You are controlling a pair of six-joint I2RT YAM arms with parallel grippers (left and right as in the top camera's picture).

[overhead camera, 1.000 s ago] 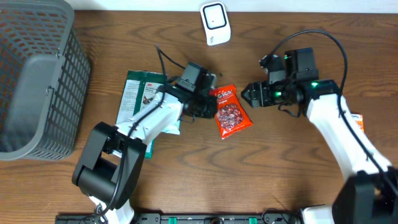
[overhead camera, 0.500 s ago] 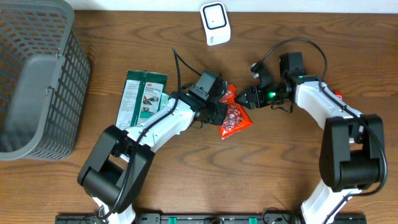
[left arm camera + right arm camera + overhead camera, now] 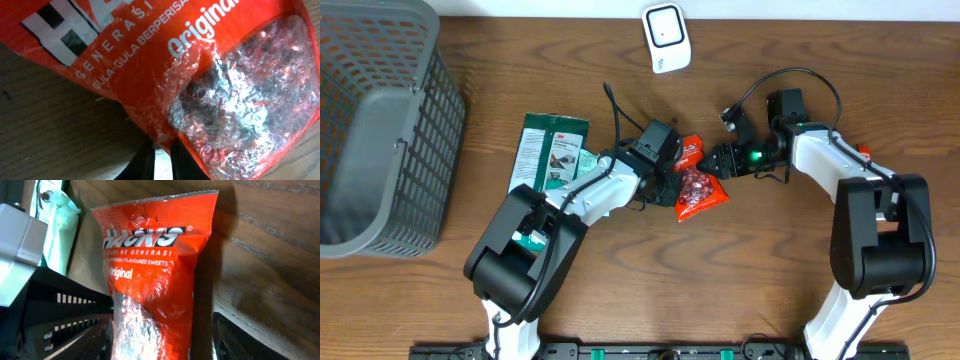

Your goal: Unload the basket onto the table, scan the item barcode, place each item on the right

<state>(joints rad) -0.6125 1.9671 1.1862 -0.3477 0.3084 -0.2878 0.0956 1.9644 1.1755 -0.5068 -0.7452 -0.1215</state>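
- the red candy bag [image 3: 697, 188] is near the middle of the table [image 3: 770, 270], between the two grippers
- the left gripper [image 3: 670, 180] is nearly shut over the bag's left edge; in the left wrist view the crinkled red film and the clear window full of sweets fill the picture, and the dark fingers [image 3: 142, 167] are at the film at the bottom
- the right gripper [image 3: 713, 163] is at the bag's upper right side, its jaws partly open with nothing clamped
- in the right wrist view the bag [image 3: 155, 275] runs up between the two fingers of the right gripper [image 3: 160, 342]; the left finger is just beside the film and the right finger [image 3: 235, 340] stands apart from it, over bare wood
- the bag's printed front with white lettering faces the right wrist camera, sealed edge at the top
- whether the bag rests on the table or is raised off it cannot be told
- the white scanner [image 3: 665, 38] stands at the far edge of the table, well apart from the bag
- a green packet [image 3: 548, 150] lies flat to the left under the left arm, and a grey basket [image 3: 380, 120] stands at the far left
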